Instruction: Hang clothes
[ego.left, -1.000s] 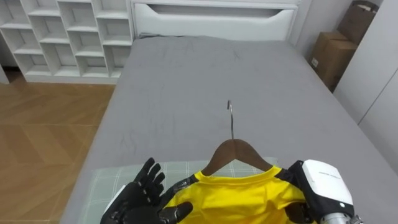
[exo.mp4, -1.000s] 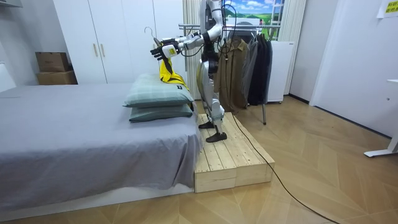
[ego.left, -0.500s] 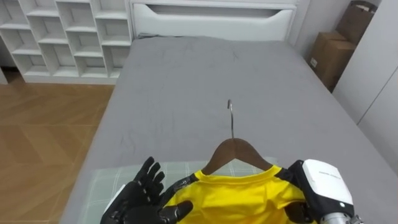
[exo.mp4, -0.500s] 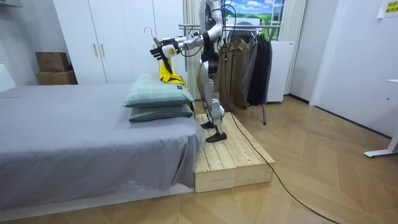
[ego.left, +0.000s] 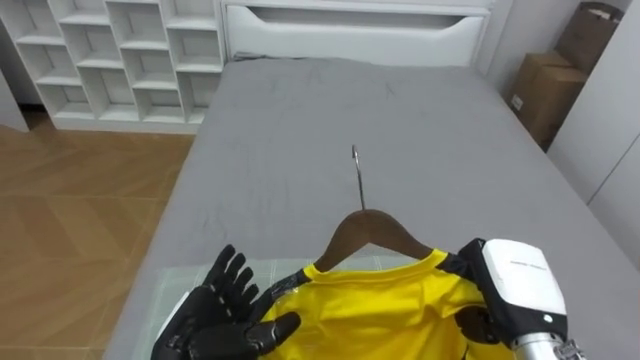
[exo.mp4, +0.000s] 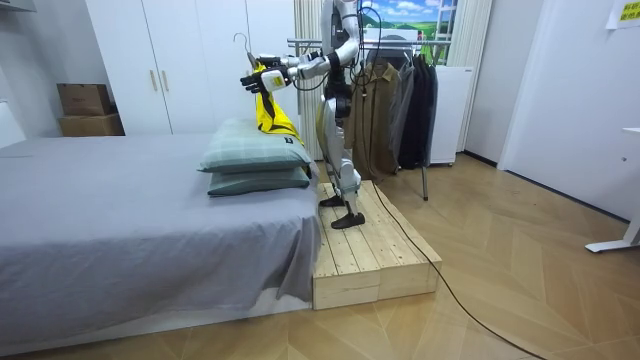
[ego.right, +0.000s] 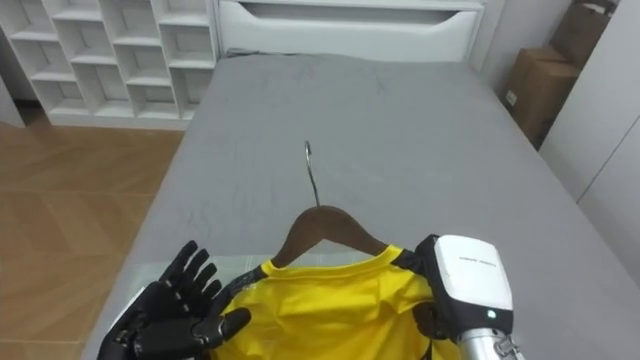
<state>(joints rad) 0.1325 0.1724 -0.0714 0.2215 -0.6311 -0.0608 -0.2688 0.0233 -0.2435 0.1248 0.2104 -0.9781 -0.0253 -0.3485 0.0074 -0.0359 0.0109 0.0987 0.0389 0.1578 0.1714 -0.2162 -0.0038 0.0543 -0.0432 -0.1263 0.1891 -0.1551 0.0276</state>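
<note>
— Where is the robot standing?
— On a wooden platform (exo.mp4: 372, 262) at the bed's end, with a rack of dark clothes (exo.mp4: 398, 98) behind it and both arms held out over two stacked pillows (exo.mp4: 255, 160).
— And the hands?
— The left hand (ego.left: 225, 320) is low on the left, black fingers spread wide, thumb at the edge of the yellow shirt (ego.left: 380, 310). The right hand (ego.left: 474, 326) is at the shirt's other shoulder, but its fingers are tucked behind the cloth, so I cannot tell how they sit.
— So the shirt is between them?
— Yes, raised in the air on a wooden hanger (ego.left: 365, 232), collar up, with the metal hook (ego.left: 357, 175) rising from the middle and pointing away from the robot.
— What's beyond?
— The grey bed (ego.left: 400, 120), smooth apart from a few creases, then its white headboard (ego.left: 355, 25). White cubby shelves (ego.left: 120, 50) stand to the left over the wood floor, and cardboard boxes (ego.left: 545, 95) sit against the wall on the right.
</note>
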